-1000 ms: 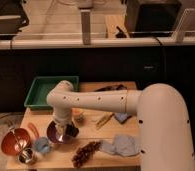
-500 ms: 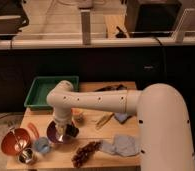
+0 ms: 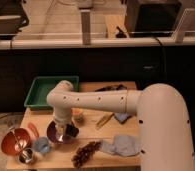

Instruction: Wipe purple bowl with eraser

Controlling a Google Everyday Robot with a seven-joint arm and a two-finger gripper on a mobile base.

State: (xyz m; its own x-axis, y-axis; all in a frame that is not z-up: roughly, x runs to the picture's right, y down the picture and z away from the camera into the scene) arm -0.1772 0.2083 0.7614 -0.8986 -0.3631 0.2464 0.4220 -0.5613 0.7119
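The purple bowl [image 3: 55, 134] sits on the wooden table [image 3: 126, 161], left of centre, partly hidden by my arm. My white arm reaches in from the right and bends down over it. The gripper [image 3: 64, 132] hangs inside the bowl. A small dark block, the eraser [image 3: 71, 132], shows at the gripper's tip against the bowl's inside.
A green tray [image 3: 43, 90] stands at the back left. An orange-red bowl [image 3: 13, 141], a small metal cup [image 3: 26, 156] and a small blue object [image 3: 41, 145] lie at the front left. Dark dried twigs [image 3: 86, 153], a blue-grey cloth [image 3: 123, 145] and a yellow item [image 3: 104, 120] lie to the right.
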